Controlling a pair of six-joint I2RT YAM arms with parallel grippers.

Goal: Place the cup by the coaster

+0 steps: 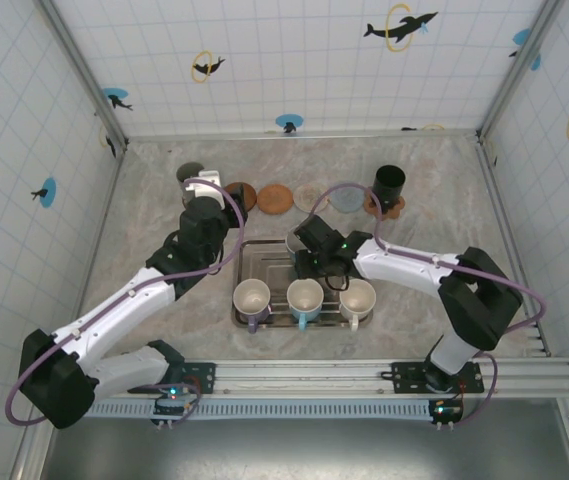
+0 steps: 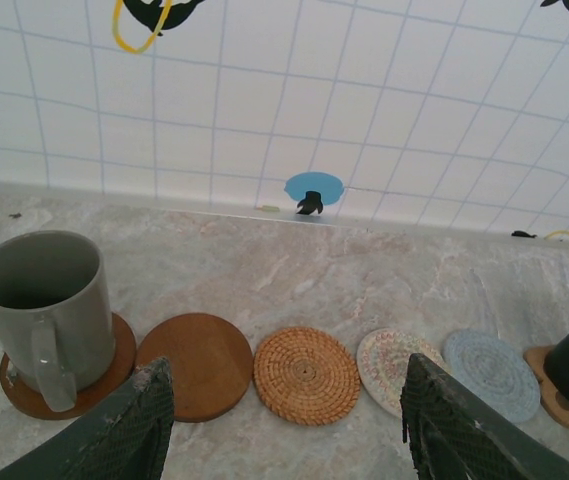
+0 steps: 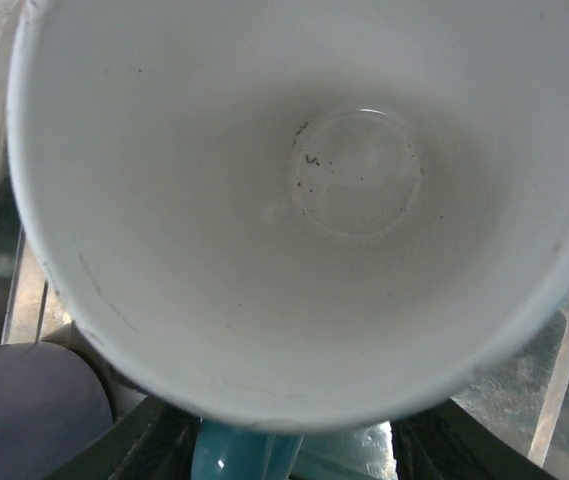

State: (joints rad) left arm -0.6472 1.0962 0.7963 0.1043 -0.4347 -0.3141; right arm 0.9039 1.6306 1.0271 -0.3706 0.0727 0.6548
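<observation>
— Where is the cup we're moving?

— The teal-handled cup [image 3: 314, 200] is under the right gripper [image 1: 304, 252], by the far edge of the tray [image 1: 264, 252]. The right wrist camera looks straight down into its white bowl, and the handle points back between the two fingers [image 3: 154, 450].

— So it's gripped?

— I can't tell. The fingers flank the handle, but the frame cuts off before showing whether they pinch it (nor can I say if the base is off the tray).

— And the other arm?

— The left gripper [image 2: 284, 430] hangs wide and empty near the table's far-left corner, facing the coasters.

— What does a good lift need?

— I'd say a firm squeeze on the handle first. Then go straight up, so the cup clears the tray's rim and the three cups [image 1: 305, 298] along its near edge. Keep it level, because a handle grip lets the bowl swing.

— Where to?

— The table's far edge. The grey mug [image 2: 49, 300] and the black cup [image 1: 389, 185] occupy the end coasters. Between them the brown coaster [image 2: 194, 365], woven coaster [image 2: 306, 375], pale coaster [image 2: 399, 368] and blue coaster [image 2: 491, 375] lie bare. The pale or blue one is nearest the right arm and well apart from the left gripper. Set the cup upright just beside it, without nudging the black cup.
</observation>
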